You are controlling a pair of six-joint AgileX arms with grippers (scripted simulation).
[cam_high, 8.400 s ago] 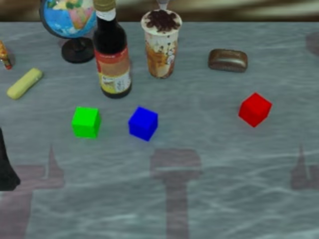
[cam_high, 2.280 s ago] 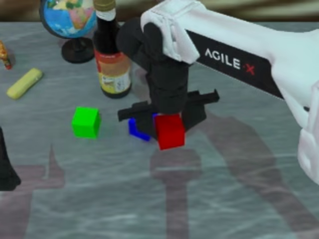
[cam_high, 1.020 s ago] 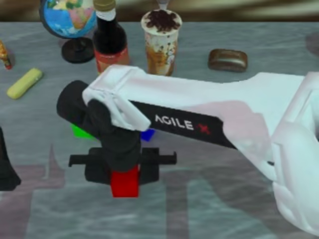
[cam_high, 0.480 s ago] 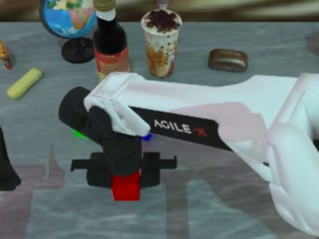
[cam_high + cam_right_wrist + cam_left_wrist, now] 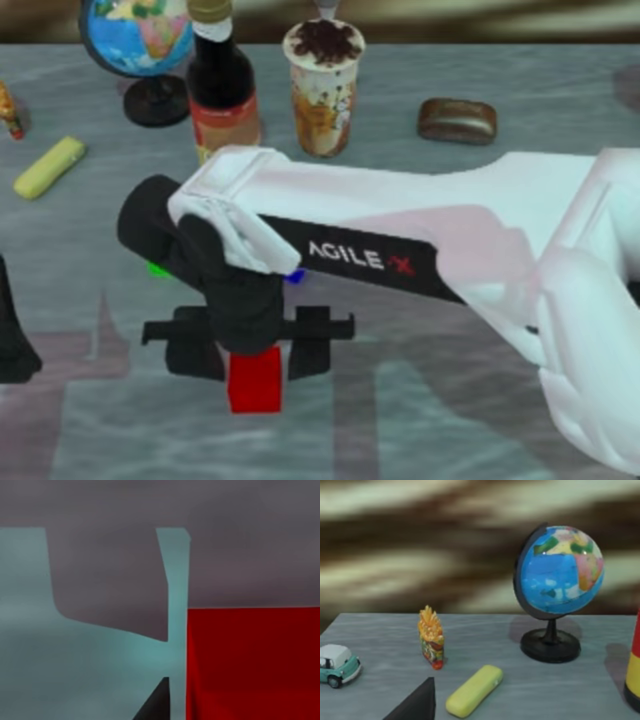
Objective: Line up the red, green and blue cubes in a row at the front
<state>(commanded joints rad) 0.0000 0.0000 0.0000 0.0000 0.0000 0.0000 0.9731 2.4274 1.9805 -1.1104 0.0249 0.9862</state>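
Top view shows you the right gripper [image 5: 252, 345] at the bench's [image 5: 450, 400] front, left of centre, fingers spread apart, red cube [image 5: 254, 380] resting on the bench between them. Green cube [image 5: 156, 268] and blue cube [image 5: 294, 275] peek from under the arm. Behind, a cup [image 5: 322, 88] holds a dark-topped drink. Left gripper fingers: you cannot tell.

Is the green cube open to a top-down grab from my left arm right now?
Probably not: the right arm stretches over the green cube, leaving only a sliver visible, with its open right gripper at the red cube.
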